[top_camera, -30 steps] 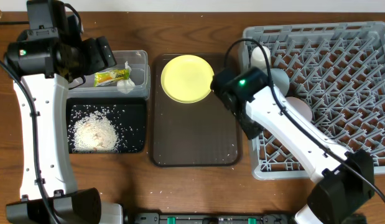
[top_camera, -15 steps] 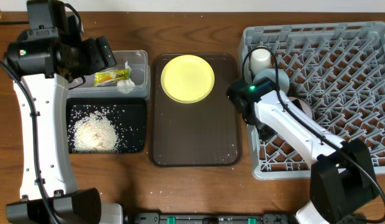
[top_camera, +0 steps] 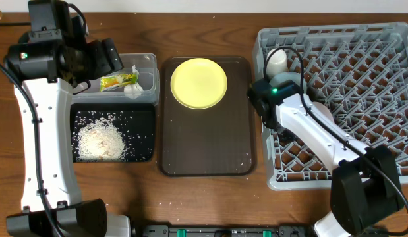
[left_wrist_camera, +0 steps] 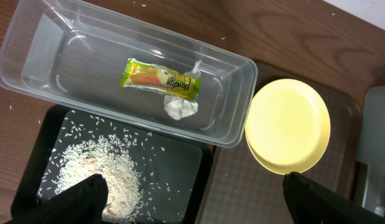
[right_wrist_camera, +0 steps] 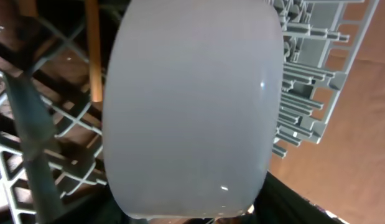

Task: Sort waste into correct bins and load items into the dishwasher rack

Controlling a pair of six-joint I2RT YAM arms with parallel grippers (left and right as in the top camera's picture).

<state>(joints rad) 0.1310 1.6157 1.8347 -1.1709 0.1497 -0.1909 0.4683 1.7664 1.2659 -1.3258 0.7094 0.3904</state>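
A light blue bowl (right_wrist_camera: 192, 106) stands on edge in the grey dishwasher rack (top_camera: 362, 39) and fills the right wrist view. My right gripper (top_camera: 275, 94) is pressed up against it; its fingertips are hidden and I cannot see a grip. A white cup (top_camera: 277, 62) stands behind the bowl, and a wooden chopstick (right_wrist_camera: 92, 56) lies in the rack. The yellow plate (top_camera: 199, 82) rests on the brown tray (top_camera: 207, 148). My left gripper (left_wrist_camera: 195, 199) hangs wide open above the clear tub (left_wrist_camera: 30, 68), which holds the wrapper (left_wrist_camera: 160, 78) and the tissue (left_wrist_camera: 181, 107). Rice (top_camera: 101, 140) lies in the black tray (top_camera: 144, 118).
The brown tray sits between the two bins on the left and the rack on the right. A few rice grains (top_camera: 245, 156) lie at its front right corner. The right arm's white link (top_camera: 322, 135) crosses the rack's front left part.
My right arm has swung from the plate's right edge over to the rack's left side, down against the light blue bowl. The left arm has not moved.
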